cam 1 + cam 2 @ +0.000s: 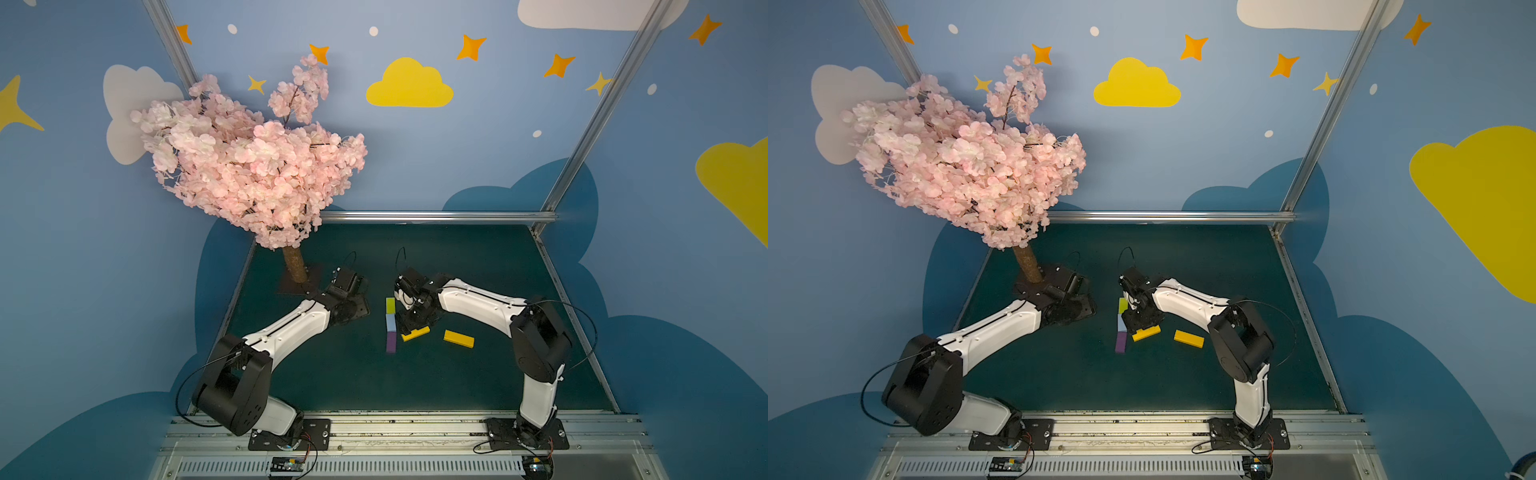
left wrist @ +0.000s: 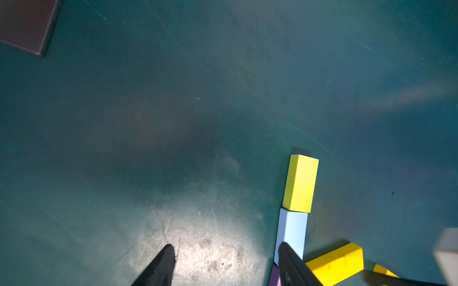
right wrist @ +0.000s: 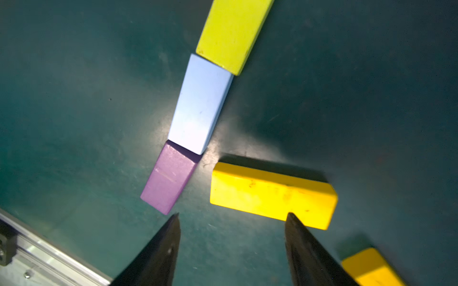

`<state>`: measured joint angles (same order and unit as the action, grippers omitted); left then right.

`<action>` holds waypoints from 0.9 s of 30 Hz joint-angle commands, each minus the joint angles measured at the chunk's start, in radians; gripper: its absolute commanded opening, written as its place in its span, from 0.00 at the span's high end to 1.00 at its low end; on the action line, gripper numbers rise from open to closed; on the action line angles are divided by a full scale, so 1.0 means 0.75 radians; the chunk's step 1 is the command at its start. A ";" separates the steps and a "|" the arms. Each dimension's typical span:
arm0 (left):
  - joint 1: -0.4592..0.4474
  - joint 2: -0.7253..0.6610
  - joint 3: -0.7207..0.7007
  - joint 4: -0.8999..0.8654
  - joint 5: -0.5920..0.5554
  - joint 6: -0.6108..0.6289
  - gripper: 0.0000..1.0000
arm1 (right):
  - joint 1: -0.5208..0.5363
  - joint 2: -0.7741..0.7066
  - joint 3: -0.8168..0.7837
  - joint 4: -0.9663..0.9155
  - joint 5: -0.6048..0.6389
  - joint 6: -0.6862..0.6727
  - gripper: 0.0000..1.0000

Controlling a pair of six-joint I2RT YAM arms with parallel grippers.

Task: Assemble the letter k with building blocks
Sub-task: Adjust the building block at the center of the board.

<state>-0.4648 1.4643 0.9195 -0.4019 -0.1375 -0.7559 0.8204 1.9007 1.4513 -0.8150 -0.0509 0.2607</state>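
Endwise — lime-green block [image 3: 231, 34] touches light-blue block [image 3: 200, 104].

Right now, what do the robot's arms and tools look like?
The left arm and right arm have smooth white shells, chunky black joints and black base plates. Thin black cables loop off them. The left tool and right tool each end in two slim, pointed black fingers.

Matt, smooth paint on lime-green block [image 3: 230, 34]; scratched, faintly glossy teal tabletop [image 2: 198, 111]; ribbed bare-metal rail [image 1: 436, 216].
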 commanded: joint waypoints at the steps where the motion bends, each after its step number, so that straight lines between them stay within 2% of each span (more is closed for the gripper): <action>1: 0.006 -0.003 -0.001 -0.014 0.005 -0.005 0.33 | -0.066 0.029 0.087 -0.198 0.103 -0.124 0.29; 5: 0.008 -0.015 0.001 -0.021 -0.005 0.001 0.33 | -0.125 -0.044 -0.032 -0.098 -0.106 -0.016 0.43; 7: 0.008 -0.011 0.000 -0.019 -0.003 0.000 0.33 | -0.122 -0.073 -0.098 -0.040 -0.189 0.047 0.44; 10: 0.008 0.008 0.004 -0.005 0.012 -0.003 0.33 | -0.097 -0.041 -0.092 -0.048 -0.220 0.117 0.47; 13: 0.008 0.024 0.019 -0.014 0.023 0.002 0.33 | -0.087 -0.019 -0.080 -0.110 -0.160 0.160 0.47; 17: 0.008 0.004 0.010 -0.020 0.021 0.008 0.33 | -0.109 -0.164 -0.212 -0.128 0.069 0.203 0.39; 20: 0.010 0.007 0.007 -0.016 0.019 0.008 0.33 | -0.152 -0.219 -0.287 -0.180 0.060 0.214 0.29; 24: 0.010 0.031 0.011 0.007 0.047 0.006 0.33 | -0.134 -0.234 -0.330 -0.147 -0.004 0.187 0.28; 27: 0.010 0.039 0.016 0.007 0.057 0.008 0.33 | -0.084 -0.213 -0.298 -0.124 -0.012 0.088 0.30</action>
<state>-0.4610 1.4796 0.9195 -0.3996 -0.1116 -0.7551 0.7258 1.7393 1.2160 -0.9104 -0.0494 0.3759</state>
